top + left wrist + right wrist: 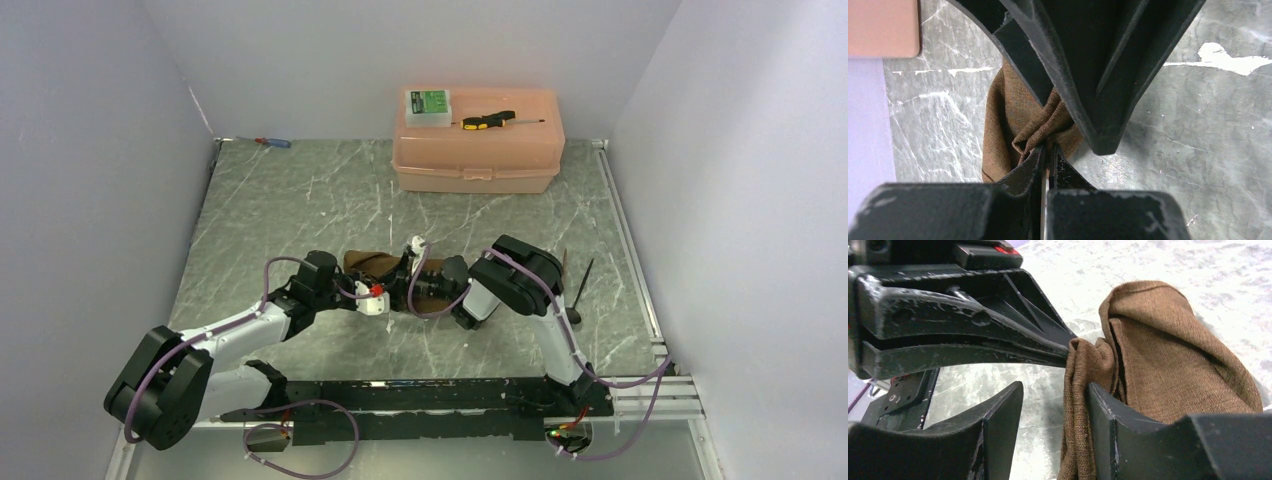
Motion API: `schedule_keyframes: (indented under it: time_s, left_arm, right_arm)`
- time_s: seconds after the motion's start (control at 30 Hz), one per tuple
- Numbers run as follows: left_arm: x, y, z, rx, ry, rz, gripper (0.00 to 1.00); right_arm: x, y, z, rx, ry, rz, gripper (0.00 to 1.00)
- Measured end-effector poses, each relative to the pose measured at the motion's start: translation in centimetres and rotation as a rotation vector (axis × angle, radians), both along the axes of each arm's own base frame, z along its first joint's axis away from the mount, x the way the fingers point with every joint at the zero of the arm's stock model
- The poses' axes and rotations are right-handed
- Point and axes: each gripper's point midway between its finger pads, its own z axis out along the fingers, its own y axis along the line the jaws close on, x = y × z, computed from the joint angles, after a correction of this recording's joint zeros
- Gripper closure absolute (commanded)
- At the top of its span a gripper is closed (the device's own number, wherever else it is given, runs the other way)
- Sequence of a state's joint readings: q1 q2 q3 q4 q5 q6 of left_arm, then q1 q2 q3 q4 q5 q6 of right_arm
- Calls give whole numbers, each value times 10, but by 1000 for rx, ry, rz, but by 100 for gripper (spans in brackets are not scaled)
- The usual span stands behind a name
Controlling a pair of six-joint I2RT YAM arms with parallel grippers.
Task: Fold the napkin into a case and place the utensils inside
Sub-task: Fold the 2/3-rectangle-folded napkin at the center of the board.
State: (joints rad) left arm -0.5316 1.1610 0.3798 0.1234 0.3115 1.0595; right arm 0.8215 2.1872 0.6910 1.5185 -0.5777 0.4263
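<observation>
The brown napkin point(365, 262) is bunched and lifted off the marble table point(300, 200) at the middle. My left gripper point(1050, 150) is shut on a gathered fold of the napkin point(1008, 110). My right gripper point(1055, 387) is open, and a hanging fold of the napkin point(1168, 350) runs between its jaws, against the right-hand finger. In the right wrist view my left gripper point(1068, 342) pinches the cloth from the upper left. The right gripper's fingers point(1098, 100) cross the top of the left wrist view. Two thin dark utensils point(575, 275) lie on the table to the right of the right arm.
A pink plastic box point(478, 150) stands at the back, with a green-and-white case point(428, 105) and a yellow-and-black screwdriver point(487, 121) on its lid. A blue-and-red screwdriver point(272, 143) lies at the back left corner. White walls close in three sides.
</observation>
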Motion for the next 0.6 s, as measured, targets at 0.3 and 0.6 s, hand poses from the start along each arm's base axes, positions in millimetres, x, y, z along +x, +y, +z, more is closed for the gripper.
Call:
schedule_keyframes:
  time_s: [0.3, 0.6]
  left_arm:
    - [3, 1, 2, -6, -3, 22, 97]
    - [6, 1, 5, -14, 1, 42, 97]
  right_arm:
    - [-4, 2, 12, 14, -53, 25, 51]
    - [2, 9, 7, -13, -160, -42, 60]
